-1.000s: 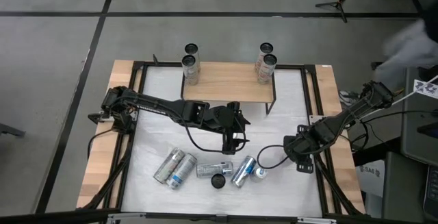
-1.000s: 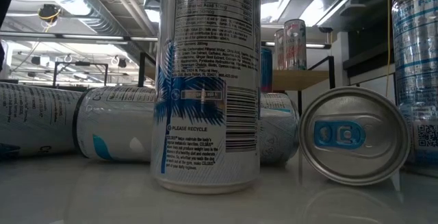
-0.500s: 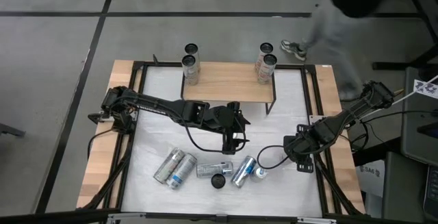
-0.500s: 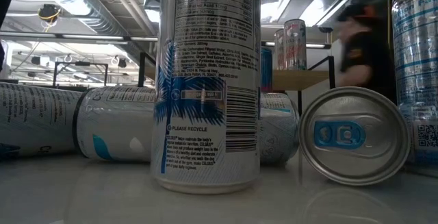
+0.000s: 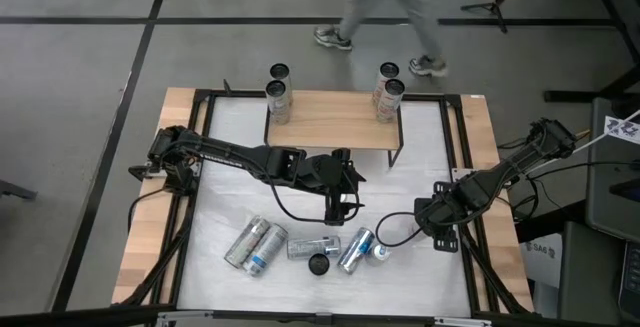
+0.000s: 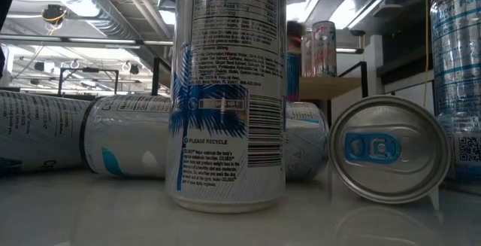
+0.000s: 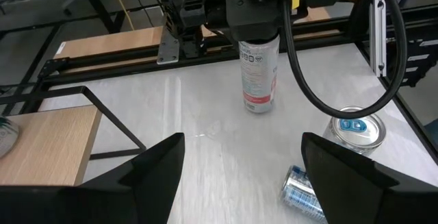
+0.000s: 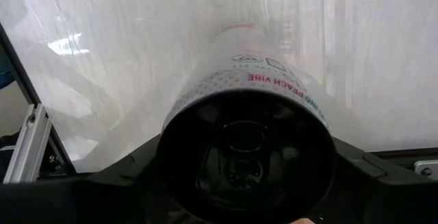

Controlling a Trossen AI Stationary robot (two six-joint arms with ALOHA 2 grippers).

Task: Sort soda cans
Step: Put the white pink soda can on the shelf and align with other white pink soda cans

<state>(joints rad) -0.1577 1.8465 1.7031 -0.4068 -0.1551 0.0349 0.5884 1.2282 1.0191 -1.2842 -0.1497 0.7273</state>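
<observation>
My right gripper (image 5: 440, 225) stands near the table's right side, part open around an upright silver soda can (image 7: 259, 77) with red lettering and a dark top (image 8: 246, 155). My left gripper (image 5: 340, 207) hovers open over the table's middle with nothing between its fingers (image 7: 159, 172). Several soda cans lie on their sides near the front edge (image 5: 255, 245), (image 5: 313, 247), (image 5: 355, 250). One dark-topped can (image 5: 320, 264) stands upright among them. More cans stand at the two far corners of a wooden shelf (image 5: 278, 97), (image 5: 388, 92). My right gripper comes down from above, one finger on each side of the can's upper wall (image 8: 179, 111), just below the dark top. The can stays upright. In the left wrist view its bottom (image 7: 258, 106) appears to rest on the white table top.
The wooden shelf (image 5: 335, 117) on dark legs spans the far middle of the table. A black frame rail (image 5: 455, 147) runs along the table's sides. A can with a blue tab (image 7: 356, 129) stands upright in my left wrist view. A person walks beyond the far edge (image 5: 385, 7).
Both arms have kept still. A person behind the table has walked from the right toward the left along the far side.
</observation>
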